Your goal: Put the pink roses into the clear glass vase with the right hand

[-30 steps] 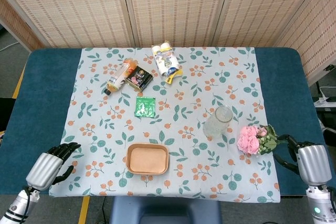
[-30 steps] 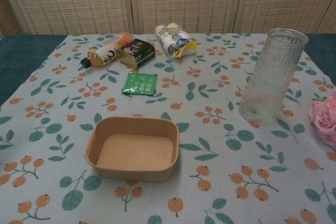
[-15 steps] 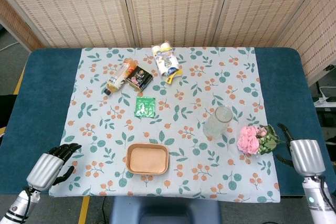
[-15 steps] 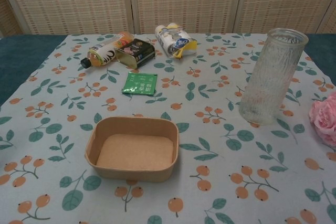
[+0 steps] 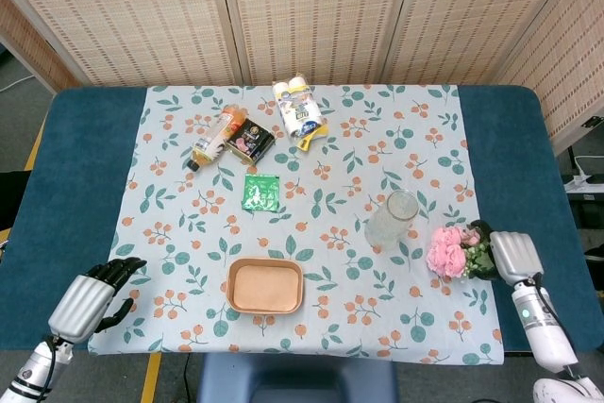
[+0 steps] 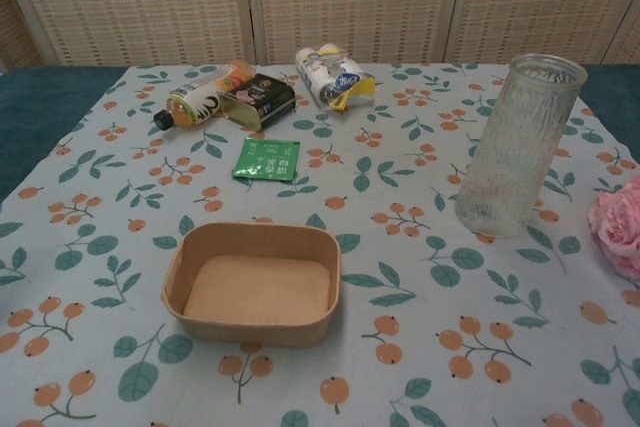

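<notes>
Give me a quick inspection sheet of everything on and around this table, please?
Surface: blue table under a flowered cloth.
Job's things: pink roses lying beside the upright, empty glass vase.
Clutter: tan tray, green packet, bottle, dark tin, wrapped pack.
Robot hands: right robot hand at the rose stems, grip unclear; left robot hand open, holding nothing.
Cables: power strip on the floor, far right.
Surroundings: woven screens behind.
</notes>
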Controlling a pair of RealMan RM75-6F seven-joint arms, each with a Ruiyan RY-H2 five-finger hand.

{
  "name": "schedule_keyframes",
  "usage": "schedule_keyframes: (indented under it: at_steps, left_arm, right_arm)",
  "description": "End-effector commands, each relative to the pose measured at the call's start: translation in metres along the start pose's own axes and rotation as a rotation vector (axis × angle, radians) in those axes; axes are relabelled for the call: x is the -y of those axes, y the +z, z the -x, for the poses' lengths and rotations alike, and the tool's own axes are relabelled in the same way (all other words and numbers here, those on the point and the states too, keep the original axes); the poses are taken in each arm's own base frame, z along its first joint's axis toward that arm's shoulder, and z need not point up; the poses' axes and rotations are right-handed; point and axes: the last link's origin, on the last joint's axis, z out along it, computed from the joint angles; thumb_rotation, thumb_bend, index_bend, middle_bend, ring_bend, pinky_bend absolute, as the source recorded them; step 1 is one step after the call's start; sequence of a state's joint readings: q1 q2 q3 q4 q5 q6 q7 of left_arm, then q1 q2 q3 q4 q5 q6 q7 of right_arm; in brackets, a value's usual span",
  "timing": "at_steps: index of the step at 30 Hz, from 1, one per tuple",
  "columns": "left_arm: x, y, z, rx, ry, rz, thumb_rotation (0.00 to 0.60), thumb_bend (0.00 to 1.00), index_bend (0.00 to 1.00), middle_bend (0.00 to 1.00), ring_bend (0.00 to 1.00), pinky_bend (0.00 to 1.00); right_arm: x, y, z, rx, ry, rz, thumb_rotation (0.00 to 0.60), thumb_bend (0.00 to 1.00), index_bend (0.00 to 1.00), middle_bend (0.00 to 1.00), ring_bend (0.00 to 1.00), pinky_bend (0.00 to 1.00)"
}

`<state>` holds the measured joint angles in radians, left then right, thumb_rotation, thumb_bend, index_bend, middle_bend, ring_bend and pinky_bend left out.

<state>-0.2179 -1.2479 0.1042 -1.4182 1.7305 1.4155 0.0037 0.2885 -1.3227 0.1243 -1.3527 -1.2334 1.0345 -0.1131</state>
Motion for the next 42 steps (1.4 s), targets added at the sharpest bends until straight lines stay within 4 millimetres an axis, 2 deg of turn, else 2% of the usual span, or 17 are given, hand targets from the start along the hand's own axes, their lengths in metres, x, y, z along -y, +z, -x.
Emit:
schedule_keyframes:
  at_steps: [1,8,10,12,14,18,23,25,28,31,35,39,42]
  left_arm:
    - [0.0,0.0,0.0,0.001,0.0,-0.001,0.6,0.43,0.16,0.19,0.23,0.39]
    - [0.0,0.0,0.001,0.005,0.002,0.002,0.6,0.43,0.16,0.19,0.23,0.39]
    - [0.0,0.0,0.001,0.004,0.002,0.002,0.6,0.43,0.16,0.19,0.23,0.39]
    - [0.0,0.0,0.0,0.003,0.001,-0.001,0.6,0.43,0.16,0.19,0.23,0.39]
    - [0.001,0.0,0.0,0.002,0.0,-0.003,0.6,0.43,0.16,0.19,0.23,0.39]
    - [0.001,0.0,-0.001,-0.002,-0.005,-0.003,0.6,0.43,0.16,0.19,0.23,0.39]
    - [0.001,-0.001,-0.003,-0.013,-0.01,-0.006,0.6,0.43,0.16,0.19,0.23,0.39]
    - [0.001,-0.002,-0.003,-0.013,-0.008,-0.006,0.6,0.43,0.16,0.19,0.23,0.39]
    - [0.0,-0.002,-0.003,-0.013,-0.008,-0.004,0.6,0.43,0.16,0.19,0.23,0.39]
    - [0.0,-0.002,-0.003,-0.014,-0.009,-0.005,0.6,0.43,0.16,0.19,0.23,0.39]
    - [0.001,-0.002,-0.004,-0.017,-0.012,-0.01,0.6,0.42,0.16,0.19,0.23,0.39]
    - [0.001,-0.002,-0.004,-0.018,-0.016,-0.009,0.6,0.43,0.16,0.19,0.23,0.39]
    - [0.001,-0.002,-0.003,-0.009,-0.012,-0.008,0.6,0.43,0.16,0.19,0.23,0.39]
  right_arm:
    - [0.002,0.009,0.01,0.019,0.033,-0.025,0.6,0.0,0.3,0.91,1.0,0.97]
    - [-0.002,0.016,0.021,0.075,0.009,-0.004,0.6,0.0,0.37,0.92,1.0,0.97]
    - [-0.001,0.018,0.023,0.087,0.022,-0.001,0.6,0.01,0.42,0.93,1.0,0.97]
    - [0.003,0.017,0.021,0.075,0.05,-0.015,0.6,0.08,0.56,0.94,1.0,0.97]
    - [0.008,0.011,0.015,0.024,0.079,-0.05,0.6,0.21,0.68,0.94,1.0,0.97]
    - [0.017,-0.017,-0.004,-0.114,0.14,-0.156,0.6,0.43,0.82,0.95,1.0,0.97]
    - [0.025,-0.065,-0.032,-0.259,0.244,-0.309,0.6,0.51,0.88,0.95,1.0,0.97]
    - [0.03,-0.076,-0.046,-0.303,0.271,-0.353,0.6,0.53,0.88,0.95,1.0,0.97]
    - [0.048,-0.085,-0.075,-0.411,0.303,-0.418,0.6,0.54,0.89,0.95,1.0,0.96]
    - [0.078,-0.089,-0.107,-0.474,0.388,-0.502,0.6,0.55,0.89,0.95,1.0,0.96]
    - [0.115,-0.087,-0.138,-0.504,0.488,-0.587,0.6,0.56,0.89,0.95,1.0,0.96]
    - [0.148,-0.076,-0.158,-0.499,0.613,-0.65,0.6,0.56,0.89,0.95,1.0,0.96]
    - [0.169,-0.066,-0.166,-0.481,0.722,-0.708,0.6,0.59,0.89,0.95,1.0,0.96]
